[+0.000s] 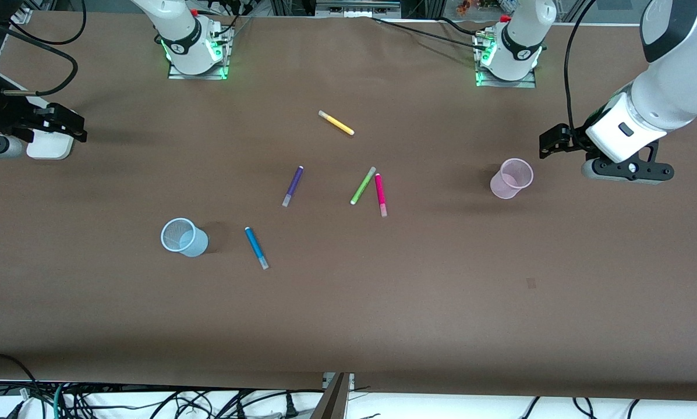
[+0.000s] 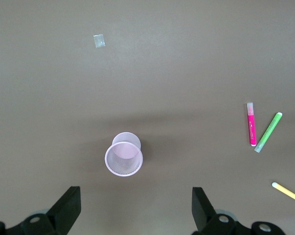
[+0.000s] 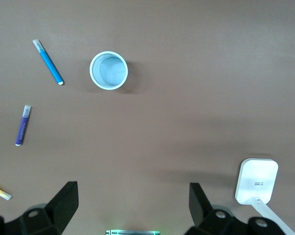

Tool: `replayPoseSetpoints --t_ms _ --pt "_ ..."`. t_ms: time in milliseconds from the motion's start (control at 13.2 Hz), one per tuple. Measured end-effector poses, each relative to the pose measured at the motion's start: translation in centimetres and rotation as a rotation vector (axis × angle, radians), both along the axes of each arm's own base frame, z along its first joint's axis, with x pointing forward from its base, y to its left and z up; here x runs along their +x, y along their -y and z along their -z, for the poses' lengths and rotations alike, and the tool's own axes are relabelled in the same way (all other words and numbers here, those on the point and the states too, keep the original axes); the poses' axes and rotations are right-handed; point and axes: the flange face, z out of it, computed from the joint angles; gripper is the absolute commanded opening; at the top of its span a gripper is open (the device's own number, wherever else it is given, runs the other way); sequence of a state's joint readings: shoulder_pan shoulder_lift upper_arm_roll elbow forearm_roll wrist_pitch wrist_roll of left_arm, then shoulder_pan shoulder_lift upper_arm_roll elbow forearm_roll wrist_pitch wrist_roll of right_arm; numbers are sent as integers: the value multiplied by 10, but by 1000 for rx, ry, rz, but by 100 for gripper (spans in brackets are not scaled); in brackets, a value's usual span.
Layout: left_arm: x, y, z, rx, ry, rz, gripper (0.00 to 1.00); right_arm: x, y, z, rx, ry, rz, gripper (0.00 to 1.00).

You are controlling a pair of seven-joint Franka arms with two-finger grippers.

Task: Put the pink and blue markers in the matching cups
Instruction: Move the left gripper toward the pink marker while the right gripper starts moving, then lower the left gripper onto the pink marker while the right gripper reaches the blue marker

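Observation:
The pink marker [image 1: 380,195] lies near the table's middle beside a lime-green pen; it also shows in the left wrist view [image 2: 252,125]. The blue marker [image 1: 256,247] lies beside the upright pale blue cup [image 1: 184,237], toward the right arm's end; the right wrist view shows both the marker [image 3: 49,62] and the cup [image 3: 108,70]. The upright pale pink cup [image 1: 512,178] stands toward the left arm's end and shows in the left wrist view [image 2: 124,156]. My left gripper [image 1: 551,142] hangs open and empty over bare table beside the pink cup. My right gripper [image 1: 71,123] hangs open and empty over the right arm's end.
A lime-green pen [image 1: 363,185], a purple pen [image 1: 293,186] and a yellow pen [image 1: 336,123] lie around the table's middle. A white flat device [image 1: 48,145] lies under the right gripper. A small patch [image 1: 530,283] marks the brown cover nearer the front camera than the pink cup.

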State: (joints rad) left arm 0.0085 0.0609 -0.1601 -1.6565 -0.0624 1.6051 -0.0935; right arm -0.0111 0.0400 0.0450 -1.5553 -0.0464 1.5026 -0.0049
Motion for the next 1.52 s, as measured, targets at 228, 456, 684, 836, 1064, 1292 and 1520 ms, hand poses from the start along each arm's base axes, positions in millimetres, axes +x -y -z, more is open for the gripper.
replayPoseSetpoints --t_ms 228,456,684,836,1064,1292,1520 --pt "0 0 0 0 0 0 100 0 0 0 0 0 1 100" --pt "0 0 1 -1 -2 0 100 0 1 0 0 0 2 100" --pt "3 0 6 -3 -10 0 100 0 1 0 0 1 2 100" --pt "6 4 13 -7 -17 2 100 1 1 2 1 -2 2 100" --pt "12 17 27 -16 -20 -1 100 4 -1 5 23 -5 3 100" --pt "17 52 54 -11 -50 -18 100 14 -5 19 48 -11 1 100" --pt "21 99 95 0 -79 -38 100 25 -22 39 61 -24 -25 100"
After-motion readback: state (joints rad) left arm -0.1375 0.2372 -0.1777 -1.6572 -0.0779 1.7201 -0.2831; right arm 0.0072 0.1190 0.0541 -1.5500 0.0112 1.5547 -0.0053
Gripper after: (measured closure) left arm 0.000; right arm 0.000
